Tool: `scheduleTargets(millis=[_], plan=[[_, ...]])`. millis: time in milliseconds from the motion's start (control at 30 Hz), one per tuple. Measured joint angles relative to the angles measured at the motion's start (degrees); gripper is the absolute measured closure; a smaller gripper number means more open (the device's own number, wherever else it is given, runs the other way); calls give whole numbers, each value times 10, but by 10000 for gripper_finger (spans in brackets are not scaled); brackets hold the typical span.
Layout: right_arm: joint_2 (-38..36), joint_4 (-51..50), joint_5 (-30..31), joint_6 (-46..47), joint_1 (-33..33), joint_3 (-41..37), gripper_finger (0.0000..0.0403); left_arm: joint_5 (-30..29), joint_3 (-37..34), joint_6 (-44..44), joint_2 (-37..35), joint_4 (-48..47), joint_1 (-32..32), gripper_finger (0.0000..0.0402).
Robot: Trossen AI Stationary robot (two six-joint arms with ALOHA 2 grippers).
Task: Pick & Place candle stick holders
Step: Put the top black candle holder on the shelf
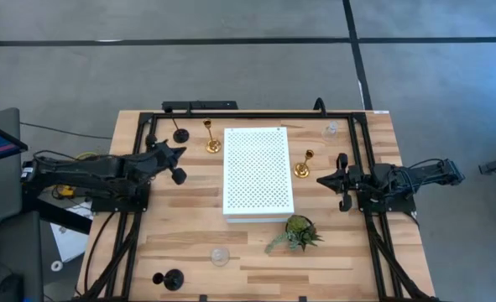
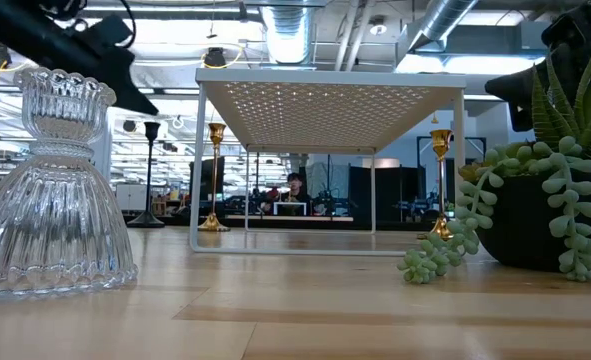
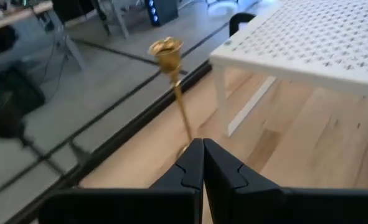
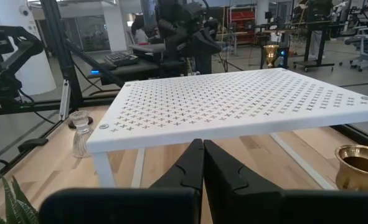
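Holders all sit on the table (image 1: 189, 243), none gripped; we judge the task barely begun, with all six left to move. Where they should end up we cannot tell.

Positions, high view: a black holder (image 1: 180, 134) and a gold holder (image 1: 212, 144) stand on the far side, left of the white board (image 1: 258, 170). Second gold holder (image 1: 303, 166) stands just right of the board. One glass holder (image 1: 331, 130) is near the far right corner, the other glass holder (image 1: 220, 256) near the front edge. Second black holder (image 1: 171, 279) is at the front, left of it.

Left gripper (image 1: 178, 153) hovers near the far black and gold holders, fingers pressed together, empty. Right gripper (image 1: 323, 179) hovers just beside the right gold holder, fingers likewise together, empty.

Orientation: every holder we can check in the low and wrist views stands upright, long axis vertical, cup up, base down. The front black one looks the same from above, though we cannot confirm it.
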Motion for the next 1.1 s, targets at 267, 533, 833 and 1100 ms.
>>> scheduleTargets(millis=[267,533,833,1100], plan=[[0,0,0,0,0,0,402,-71,3,-83,-84,-108,0,398],[0,0,0,0,0,0,402,-110,3,-110,-72,-106,0,398],[0,0,1,-7,0,0,402,-116,-46,-154,-37,-67,26,398],[0,0,3,-34,0,0,402,-106,-91,-127,-24,11,91,398]])
